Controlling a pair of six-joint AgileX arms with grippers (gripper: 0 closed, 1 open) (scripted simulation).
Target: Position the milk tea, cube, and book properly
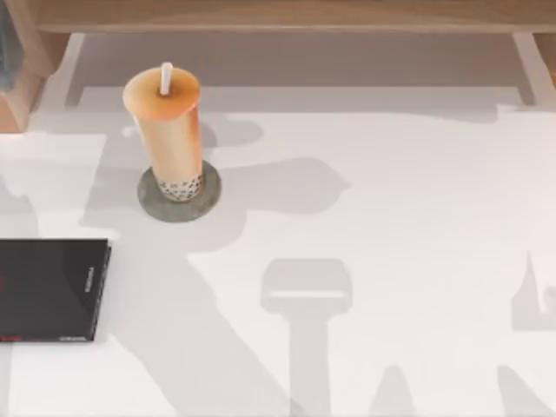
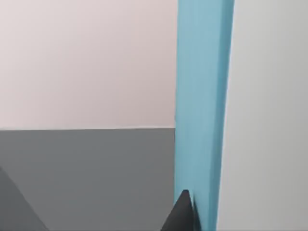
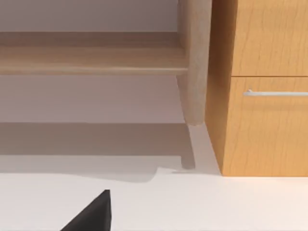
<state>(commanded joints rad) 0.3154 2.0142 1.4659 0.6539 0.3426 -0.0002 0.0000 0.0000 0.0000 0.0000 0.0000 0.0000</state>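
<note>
Milk tea [image 1: 167, 130] stands upright on its grey coaster [image 1: 153, 205], upper left, apparently placed; finger state of both arms: cannot tell.

Both claws at the frame edges

My left claw [image 2: 185, 211] shows one dark fingertip [image 2: 183, 214] against a blue slab in its wrist view; my right claw [image 3: 91, 214] shows one dark fingertip [image 3: 94, 211] above the pale surface [image 3: 216, 207], facing the far wall.

A white table [image 1: 391, 217] with soft shadows meets a wooden shelf [image 3: 91, 57] and a handled wooden drawer cabinet [image 3: 269, 96].
</note>
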